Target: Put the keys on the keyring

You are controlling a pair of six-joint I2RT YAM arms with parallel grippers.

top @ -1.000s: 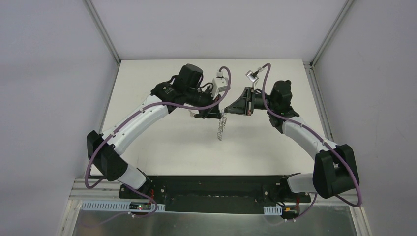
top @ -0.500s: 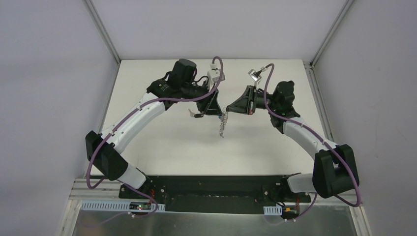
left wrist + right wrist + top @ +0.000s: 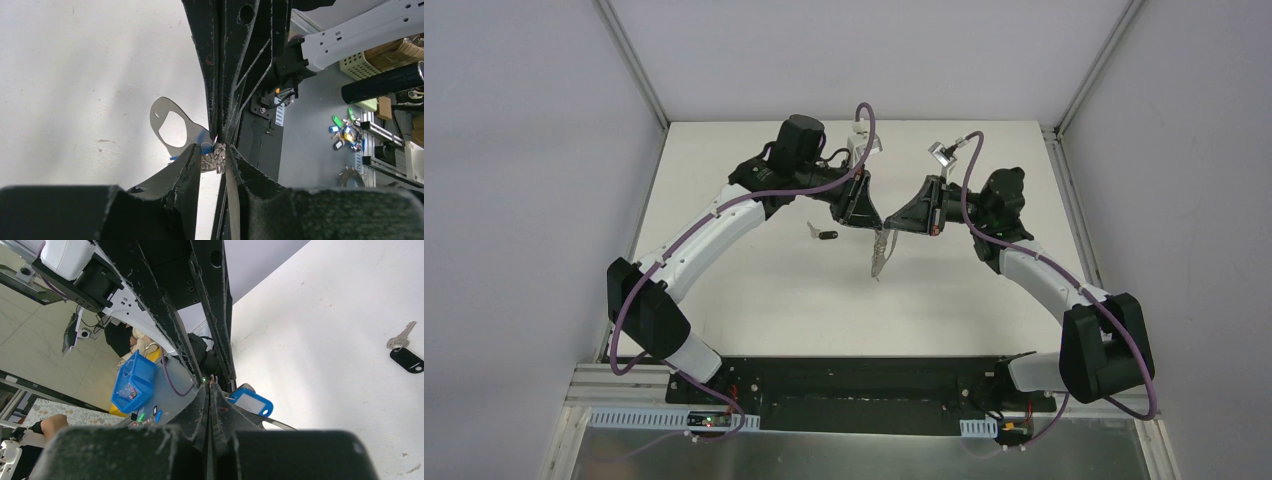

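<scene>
My right claw (image 3: 891, 226) is closed on the keyring (image 3: 879, 256), which hangs at the centre of the top view. My left claw (image 3: 214, 161) stands slightly open just beside it. 1 black key (image 3: 825, 236) lies left of centre.

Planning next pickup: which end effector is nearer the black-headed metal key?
Left. The left end effector hangs close by the black-headed metal key; right end effector sits beyond the left.

A: How many keys does the scene show?
B: One black-headed key (image 3: 822, 235) on the table (image 3: 754, 300), left of centre; one blue tag (image 3: 248, 402) besides.
A: And the other things?
B: One keyring (image 3: 879, 258), and two arms: a left arm (image 3: 714, 225) and a right arm (image 3: 1034, 265).
</scene>
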